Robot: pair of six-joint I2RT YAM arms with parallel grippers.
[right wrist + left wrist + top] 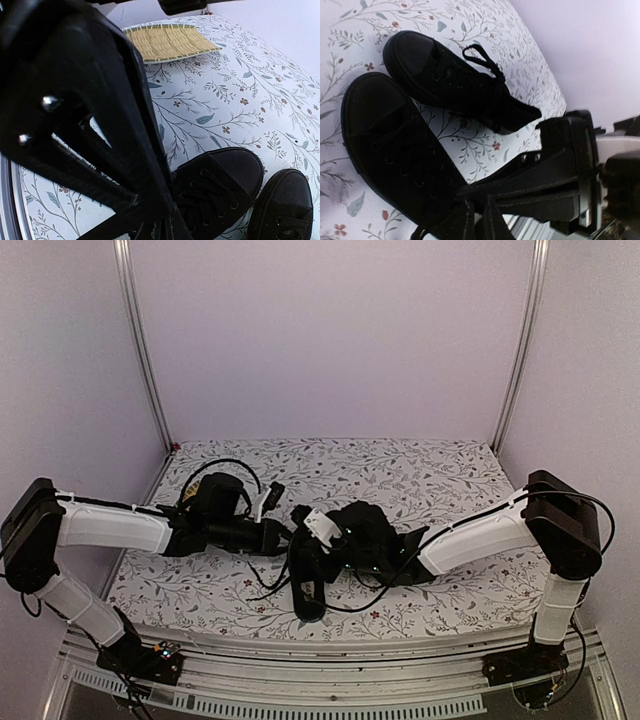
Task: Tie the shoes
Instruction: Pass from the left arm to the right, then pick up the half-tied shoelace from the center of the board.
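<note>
**Item:** shoes (pixel 350 540), one black pair, side by side at the centre of the overhead view on the floral tablecloth (pixel 450 470).

**Status:** tying unfinished, by my reading.
- A lace loop (pixel 476 54) stands loose above the upper shoe (pixel 445 75) in the left wrist view.
- No finished bow is legible on it or on the lower shoe (pixel 390 150), black on black.

**Effectors:**
- The left gripper (pixel 477 222) sits at the bottom edge of its frame, by the lower shoe's opening. Its fingers are nearly together, and a pinched lace cannot be confirmed.
- The right gripper (pixel 161 231) is clenched, raised over the shoes. What it holds, if anything, is not discernible.

**Pose:** both arms reach inward, meeting over the pair.

**Also present:** yellow mat (pixel 170 42), top of the right wrist frame, well apart.
</note>
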